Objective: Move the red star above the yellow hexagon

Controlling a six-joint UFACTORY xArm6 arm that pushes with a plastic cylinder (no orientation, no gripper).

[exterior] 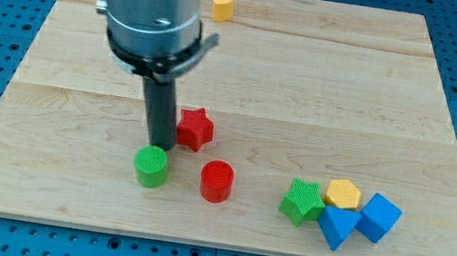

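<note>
The red star (196,128) lies left of the board's middle, in the lower half. My tip (158,145) stands right at its left side, touching or nearly touching it, just above the green cylinder (150,165). The yellow hexagon (343,194) sits at the lower right, in a cluster with a green star (302,201) and two blue blocks (337,226) (379,217). A second yellow block (221,4) lies near the view's top edge of the board.
A red cylinder (217,181) lies just below and right of the red star. The wooden board (307,85) rests on a blue perforated table. The arm's grey body (151,7) covers the board's upper left.
</note>
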